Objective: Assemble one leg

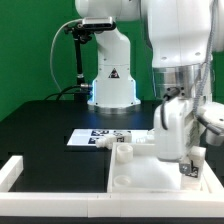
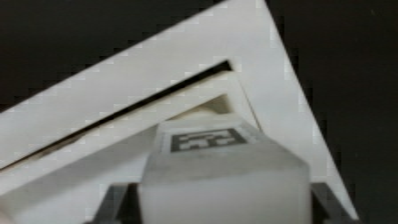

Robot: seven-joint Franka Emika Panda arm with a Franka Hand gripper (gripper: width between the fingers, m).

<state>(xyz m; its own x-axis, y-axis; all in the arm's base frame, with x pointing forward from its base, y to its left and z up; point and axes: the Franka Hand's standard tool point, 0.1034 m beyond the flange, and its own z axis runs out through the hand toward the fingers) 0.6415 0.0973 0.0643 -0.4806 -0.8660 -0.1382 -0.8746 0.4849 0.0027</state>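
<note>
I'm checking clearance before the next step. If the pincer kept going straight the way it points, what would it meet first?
Probably the tabletop slab beneath it: the pincer holds the leg, pointing down at the slab's corner. Depth is unclear.

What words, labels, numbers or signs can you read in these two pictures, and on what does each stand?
No readable words or numbers.
Black triangular sign on the white robot arm base: a symbol, too small to read.
Black-and-white square tag on the short chunky white plastic leg: a pattern, no text.
Tags on the thin flat white marker board: patterns, too small to make out.
</note>
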